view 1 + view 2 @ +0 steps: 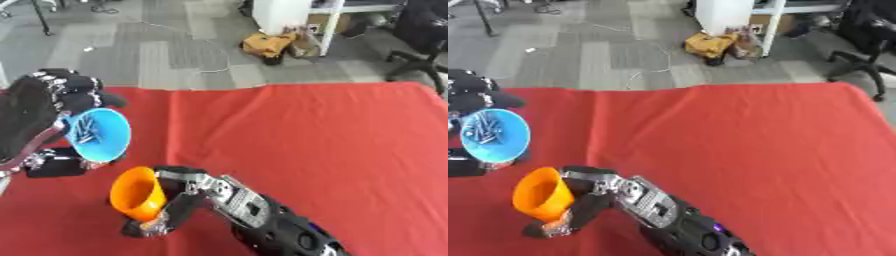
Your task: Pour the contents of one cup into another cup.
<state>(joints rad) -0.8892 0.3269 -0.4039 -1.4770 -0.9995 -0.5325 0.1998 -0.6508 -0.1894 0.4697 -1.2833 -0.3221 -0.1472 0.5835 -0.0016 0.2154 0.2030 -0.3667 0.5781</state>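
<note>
Left eye view first: the left hand has its fingers curled round the blue cup and holds it raised and tipped, its mouth turned toward the camera, with small dark pieces lying inside. Just below and a touch to the right of the blue cup sits the orange cup, also tilted, its open mouth facing left. The right hand wraps that orange cup from its right side, fingers closed around it, low over the red tablecloth. The two cups are near each other but apart, the blue rim above the orange one. Everything else of the cloth stretches away to the right of the orange cup.
</note>
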